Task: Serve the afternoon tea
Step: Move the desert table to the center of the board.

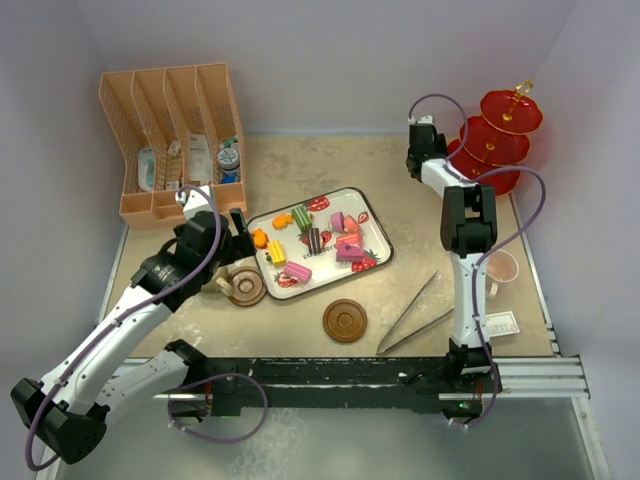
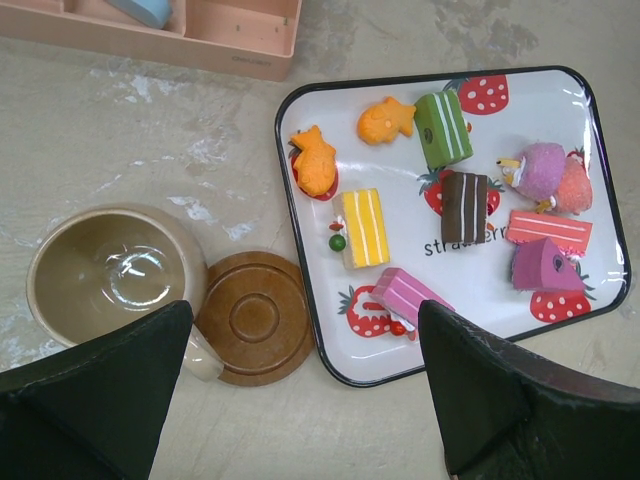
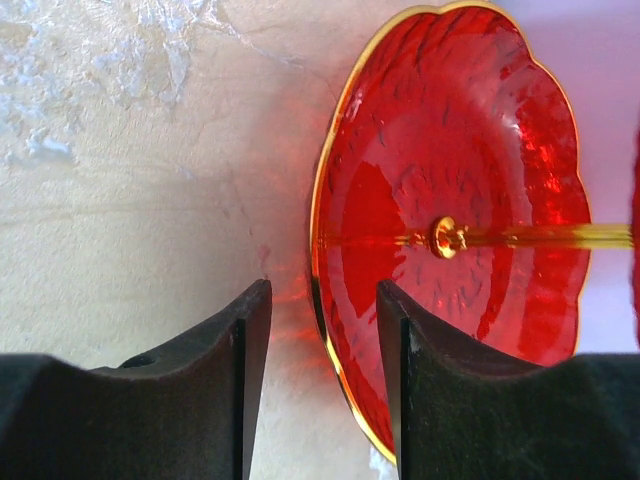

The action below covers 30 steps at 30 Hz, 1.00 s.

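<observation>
Two arms reach to opposite ends of the table (image 1: 400, 175). Our left gripper (image 2: 305, 318) hangs with its jaws spread wide and nothing between them, above the spot where the tan mug (image 2: 115, 275) and a saucer (image 2: 255, 315) meet. The mug stands upright on the table, right against the saucer but not on it. The saucer lies just beside the near-left corner of the tray (image 2: 475, 292). About ten cakes (image 2: 361, 226) lie scattered on the tray, among them two orange fish, a green slab, a brown one, a yellow one and a pink slice.

A second saucer (image 1: 345, 321) lies nearer the arm bases, between the tray and the tongs (image 1: 415, 315). The pink mug (image 1: 500, 268) stands at the right, beside our right arm and well apart from both saucers. The rack (image 1: 170, 120) sits in the far-left corner.

Our right gripper (image 3: 323, 288) is at the stand (image 1: 497, 135) in the far-right corner. Its jaws are narrowed yet apart, straddling the gold rim of one red tier. Bare table shows between the left finger and the rim, so nothing is clamped.
</observation>
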Each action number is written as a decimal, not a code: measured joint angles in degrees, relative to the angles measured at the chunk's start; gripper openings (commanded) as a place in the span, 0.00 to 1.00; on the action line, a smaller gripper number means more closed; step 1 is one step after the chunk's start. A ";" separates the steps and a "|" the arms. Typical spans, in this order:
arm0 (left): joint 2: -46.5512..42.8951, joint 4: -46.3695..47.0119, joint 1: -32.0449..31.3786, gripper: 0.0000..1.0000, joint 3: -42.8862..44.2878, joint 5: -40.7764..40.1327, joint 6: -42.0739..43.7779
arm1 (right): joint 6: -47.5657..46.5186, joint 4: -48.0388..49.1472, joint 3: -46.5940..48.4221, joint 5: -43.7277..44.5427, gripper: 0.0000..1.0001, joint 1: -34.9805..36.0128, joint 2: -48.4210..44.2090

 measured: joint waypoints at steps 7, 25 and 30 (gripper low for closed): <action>0.72 0.20 0.00 0.92 0.00 0.00 0.07 | -1.81 -0.04 2.75 -0.92 0.29 -1.07 3.26; -0.63 0.57 0.00 0.92 -0.02 1.49 -0.13 | 0.20 -0.42 -9.38 -6.01 0.00 -0.04 -4.70; -2.78 0.11 0.00 0.92 -0.02 1.51 -0.39 | 2.05 -2.16 -16.00 -8.50 0.00 3.98 -10.91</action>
